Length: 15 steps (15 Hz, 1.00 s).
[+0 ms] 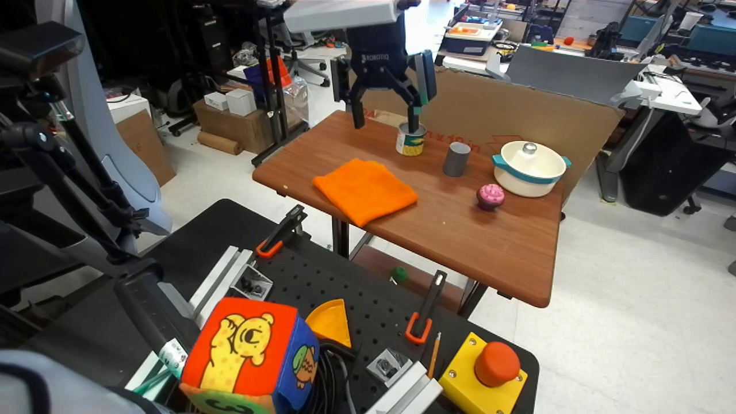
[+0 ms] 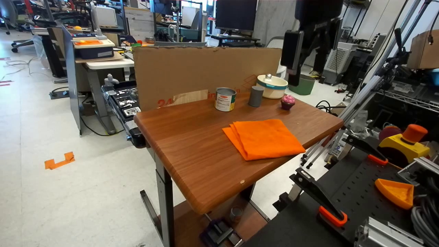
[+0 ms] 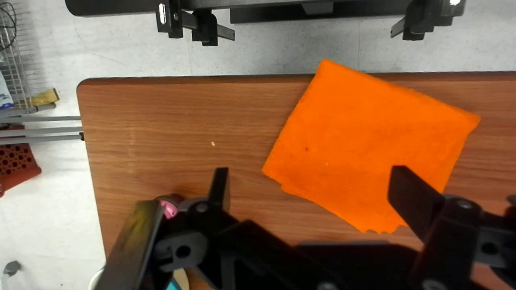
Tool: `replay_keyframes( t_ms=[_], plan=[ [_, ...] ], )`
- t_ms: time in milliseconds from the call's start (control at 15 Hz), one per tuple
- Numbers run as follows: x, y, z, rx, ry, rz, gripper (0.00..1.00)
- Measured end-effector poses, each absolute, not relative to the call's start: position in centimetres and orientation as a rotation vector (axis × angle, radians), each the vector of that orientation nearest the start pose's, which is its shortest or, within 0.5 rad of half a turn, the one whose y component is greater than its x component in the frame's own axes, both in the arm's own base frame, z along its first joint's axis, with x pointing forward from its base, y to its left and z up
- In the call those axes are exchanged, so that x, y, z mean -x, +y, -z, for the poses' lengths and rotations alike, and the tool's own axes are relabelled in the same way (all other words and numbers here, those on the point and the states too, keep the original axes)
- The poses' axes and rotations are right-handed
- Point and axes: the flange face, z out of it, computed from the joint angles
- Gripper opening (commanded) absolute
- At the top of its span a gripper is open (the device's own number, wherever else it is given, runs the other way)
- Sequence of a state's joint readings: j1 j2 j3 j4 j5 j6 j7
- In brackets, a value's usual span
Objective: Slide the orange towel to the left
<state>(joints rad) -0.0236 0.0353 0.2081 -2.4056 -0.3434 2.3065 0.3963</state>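
On brown table in pale-floored room, orange towel, end effector agape above

So this is a brown wood-grain table with rounded corners. A flat, folded, bright orange cloth towel lies by one long edge, and in the wrist view one corner of it pokes out past that edge. Over toward the opposite long side there's an upright metal can with a printed label, then a plain grey cylinder, then a round cream pot with teal handles, lid on. A dark-based cupcake with pink topping sits near the pot. Oh, and a tiny pale speck on the wood.
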Motion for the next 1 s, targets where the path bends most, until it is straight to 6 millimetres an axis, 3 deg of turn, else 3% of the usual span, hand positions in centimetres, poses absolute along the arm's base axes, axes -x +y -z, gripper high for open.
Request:
replay_keyframes(
  t_ms=[600,800,1000],
  plan=[
    [-53.5,8.0,-19.3,3.404,-0.236,-0.305,1.00],
    [-54.7,8.2,-16.2,3.410,-0.266,-0.382,1.00],
    [-54.5,8.0,-13.0,3.434,-0.270,-0.585,1.00]
  ],
)
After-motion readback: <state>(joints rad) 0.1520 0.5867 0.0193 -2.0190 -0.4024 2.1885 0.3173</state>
